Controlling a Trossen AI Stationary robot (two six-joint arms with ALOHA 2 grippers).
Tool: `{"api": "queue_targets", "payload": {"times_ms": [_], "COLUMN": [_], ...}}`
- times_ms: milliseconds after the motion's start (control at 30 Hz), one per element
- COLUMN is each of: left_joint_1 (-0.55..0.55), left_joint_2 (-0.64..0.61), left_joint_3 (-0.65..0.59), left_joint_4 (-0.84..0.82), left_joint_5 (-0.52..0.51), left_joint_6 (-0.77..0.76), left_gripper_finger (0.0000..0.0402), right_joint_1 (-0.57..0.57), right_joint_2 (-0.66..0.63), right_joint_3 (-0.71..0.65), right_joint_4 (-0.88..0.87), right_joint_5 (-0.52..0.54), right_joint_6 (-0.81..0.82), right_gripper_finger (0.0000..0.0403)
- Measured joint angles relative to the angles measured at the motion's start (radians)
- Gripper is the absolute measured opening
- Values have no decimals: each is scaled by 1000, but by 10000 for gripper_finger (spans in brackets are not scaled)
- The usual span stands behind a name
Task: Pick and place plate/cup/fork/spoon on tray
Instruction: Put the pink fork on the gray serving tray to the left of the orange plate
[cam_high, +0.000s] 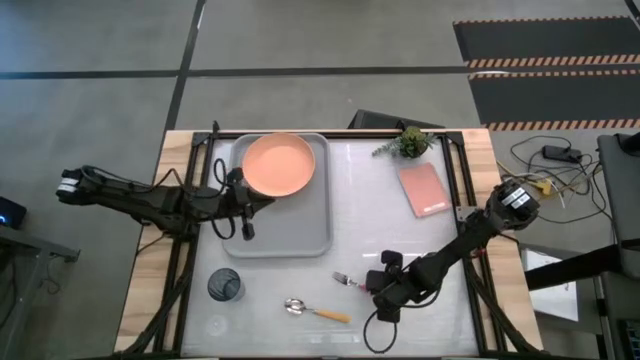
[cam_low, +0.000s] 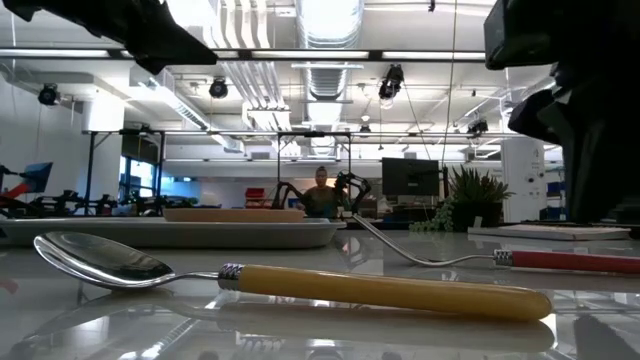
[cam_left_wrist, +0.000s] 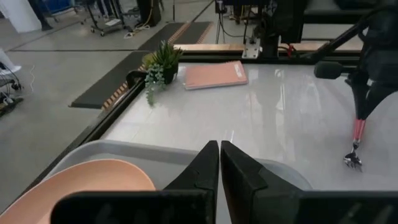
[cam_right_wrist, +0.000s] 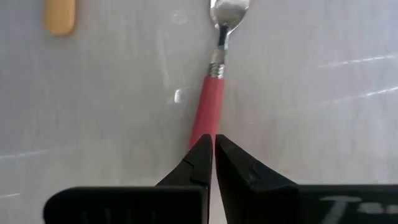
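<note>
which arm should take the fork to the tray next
Right. The right gripper is shut, empty, above the fork's pink-red handle. The left gripper sits shut over the tray beside the plate, far from the fork.

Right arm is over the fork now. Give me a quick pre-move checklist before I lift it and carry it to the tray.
1. Grip: right gripper shut above the fork's red handle, not holding it: not ok.
2. Fork off the table: tines appear to touch the surface in the left wrist view: not yet.
3. Landing spot: tray has bare floor in front of the plate: ok.
4. Left gripper is shut and sits over the tray: not ok, it may block the drop.
5. Spoon lies close beside the right gripper: lift straight up.
6. Cup stands away from the route: ok.
</note>
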Motion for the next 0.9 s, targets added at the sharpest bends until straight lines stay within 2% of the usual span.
{"api": "queue_targets", "payload": {"times_ms": [167,333,567,700,900], "left_joint_1": [0,0,0,0,0], "left_joint_2": [-12,-31,-78,-86,-106], "left_joint_3": [0,27,14,0,1], "left_joint_4": [0,25,60,61,88], "left_joint_5": [0,-11,-6,-5,-4], "left_joint_6": [23,136,116,113,141], "left_gripper_finger": [0,0,0,0,0], "right_joint_1": [-30,-41,-23,-14,-24], "right_joint_2": [-24,-34,11,63,94], "right_joint_3": [-1,-1,-2,-2,-2], "right_joint_4": [-2,-1,87,111,106], "right_joint_5": [4,-13,-12,-9,-4], "right_joint_6": [-11,-13,-30,-35,-96], "right_gripper_finger": [32,83,153,168,165]}}
